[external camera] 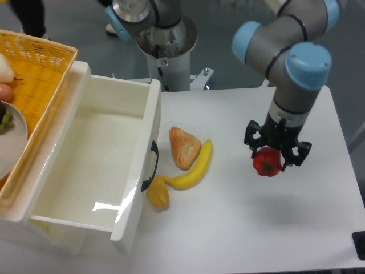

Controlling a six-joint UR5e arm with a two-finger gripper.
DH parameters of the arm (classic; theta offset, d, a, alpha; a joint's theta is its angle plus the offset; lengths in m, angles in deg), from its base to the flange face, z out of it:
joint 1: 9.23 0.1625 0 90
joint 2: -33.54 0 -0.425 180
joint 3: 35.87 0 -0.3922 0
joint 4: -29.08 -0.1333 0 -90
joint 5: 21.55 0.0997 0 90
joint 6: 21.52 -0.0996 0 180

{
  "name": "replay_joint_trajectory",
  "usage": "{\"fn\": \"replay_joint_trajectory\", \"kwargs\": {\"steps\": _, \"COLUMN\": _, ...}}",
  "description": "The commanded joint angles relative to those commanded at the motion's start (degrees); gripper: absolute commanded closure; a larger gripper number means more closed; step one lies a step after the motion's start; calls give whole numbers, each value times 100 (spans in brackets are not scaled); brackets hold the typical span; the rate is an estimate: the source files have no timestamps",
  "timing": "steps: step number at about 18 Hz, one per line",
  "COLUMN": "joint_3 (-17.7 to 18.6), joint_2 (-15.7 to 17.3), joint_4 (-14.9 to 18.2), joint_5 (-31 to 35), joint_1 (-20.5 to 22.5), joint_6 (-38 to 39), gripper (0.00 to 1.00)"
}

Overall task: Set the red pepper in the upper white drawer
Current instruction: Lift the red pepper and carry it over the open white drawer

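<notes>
Standing on grey floor: white table (239, 228).

No text, label or number can be read anywhere.

Support: white table (256, 228), matte top, fills lower right and centre of frame; far edge runs along upper centre, right edge slants down at right.

Items on it:
- White drawer box (108, 165), open top, left half of frame, w/ dark curved handle (153, 165) on its front wall facing centre.
- Orange-brown pastry (183, 147), centre, roughly triangular.
- Banana (193, 168), just right of pastry, touching it, curving down to lower left.
- Yellow pepper (158, 194), lower centre, by banana's lower tip and close to drawer front; contact w/ either can't be told.
- Robot base column (167, 54), upper centre, at far edge; unclear whether it stands on top or behind.
</notes>
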State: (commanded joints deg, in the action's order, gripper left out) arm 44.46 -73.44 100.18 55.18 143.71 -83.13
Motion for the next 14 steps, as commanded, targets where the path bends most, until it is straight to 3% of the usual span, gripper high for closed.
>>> {"fn": "replay_joint_trajectory", "kwargs": {"steps": 14, "joint_3": 114, "joint_2": 1125, "joint_4": 88, "joint_5": -783, "joint_1": -913, "joint_6": 607, "gripper": 92}}
